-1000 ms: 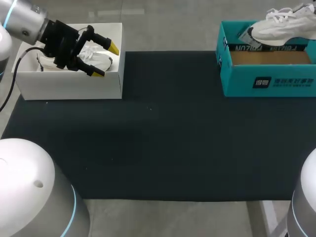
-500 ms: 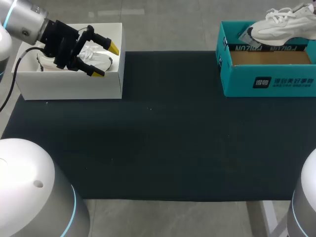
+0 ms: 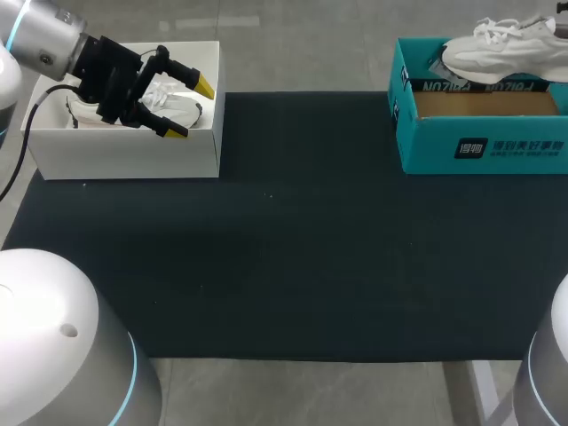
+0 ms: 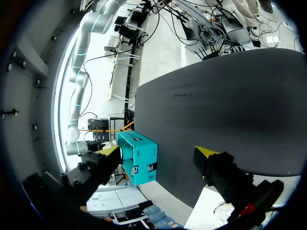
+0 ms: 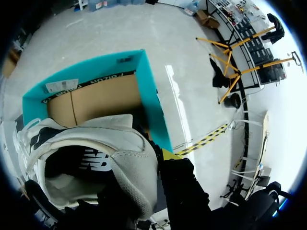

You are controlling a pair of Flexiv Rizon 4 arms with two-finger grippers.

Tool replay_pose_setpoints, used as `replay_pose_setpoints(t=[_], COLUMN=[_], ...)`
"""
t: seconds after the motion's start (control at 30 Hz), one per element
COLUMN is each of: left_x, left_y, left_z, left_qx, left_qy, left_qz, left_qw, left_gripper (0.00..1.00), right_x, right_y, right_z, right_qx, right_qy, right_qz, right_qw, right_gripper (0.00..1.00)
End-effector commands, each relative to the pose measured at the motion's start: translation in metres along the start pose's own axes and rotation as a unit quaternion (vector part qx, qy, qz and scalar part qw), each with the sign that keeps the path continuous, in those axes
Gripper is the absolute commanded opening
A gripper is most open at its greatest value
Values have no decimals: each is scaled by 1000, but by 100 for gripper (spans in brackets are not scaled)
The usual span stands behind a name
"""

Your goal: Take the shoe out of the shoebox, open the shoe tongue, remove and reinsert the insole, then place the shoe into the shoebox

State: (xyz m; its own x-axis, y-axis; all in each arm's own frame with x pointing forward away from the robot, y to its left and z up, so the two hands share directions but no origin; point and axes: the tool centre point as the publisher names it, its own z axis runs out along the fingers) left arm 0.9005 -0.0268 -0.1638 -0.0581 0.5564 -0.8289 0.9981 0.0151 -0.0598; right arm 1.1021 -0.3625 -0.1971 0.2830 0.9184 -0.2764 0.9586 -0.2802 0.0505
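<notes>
**Right grips sneaker over teal box; left open above white box**

Right gripper [image 5: 153, 165]: clamped on the heel wall of the white sneaker [image 5: 96, 139]. One yellow-tipped finger [image 5: 170, 154] presses the outside of the heel; the other is hidden inside the shoe opening. The sneaker's toe points away from the fingers. Under and ahead of it sits the teal shoebox [image 5: 153, 96], open, with its brown cardboard floor bare. In the head view the sneaker [image 3: 497, 49] is held over the far side of the shoebox [image 3: 484, 146], above its rim. The gripper itself is out of that view.

Left gripper [image 3: 191, 110]: fingers spread wide, gripping nothing. It hangs over the open white box [image 3: 124, 155], and a second white shoe [image 3: 185, 113] lies in the box right under the fingers. In the left wrist view the gap between the two tips [image 4: 158, 153] holds nothing. Far ahead of them the black mat [image 4: 230, 96] stretches out, with the teal shoebox [image 4: 139, 158] at its far end.

The black mat [image 3: 293, 231] covers the table between the two boxes, which are well apart.
</notes>
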Motion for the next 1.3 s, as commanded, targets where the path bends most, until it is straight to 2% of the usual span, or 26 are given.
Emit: replay_pose_setpoints(t=[0.03,0.2,0.47,0.67,0.9,1.3], left_x=[0,0,0,0,0,0], left_y=[0,0,0,0,0,0], left_z=[0,0,0,0,0,0], left_qx=[0,0,0,0,0,0], left_qy=[1,1,1,1,1,1], left_qz=[0,0,0,0,0,0], left_qw=[1000,1000,1000,1000,1000,1000], left_gripper=[100,100,100,100,100,100], right_x=[2,2,12,23,30,25], right_y=[-2,4,-9,-22,-23,-32], right_z=[19,32,52,80,104,131], right_qx=[-27,-42,-33,-32,-32,-8], right_qy=[-12,-21,-5,-2,-19,-25], right_qz=[13,-1,-2,-10,-9,-5], right_qw=[999,999,999,999,999,1000], right_gripper=[0,0,0,0,0,0])
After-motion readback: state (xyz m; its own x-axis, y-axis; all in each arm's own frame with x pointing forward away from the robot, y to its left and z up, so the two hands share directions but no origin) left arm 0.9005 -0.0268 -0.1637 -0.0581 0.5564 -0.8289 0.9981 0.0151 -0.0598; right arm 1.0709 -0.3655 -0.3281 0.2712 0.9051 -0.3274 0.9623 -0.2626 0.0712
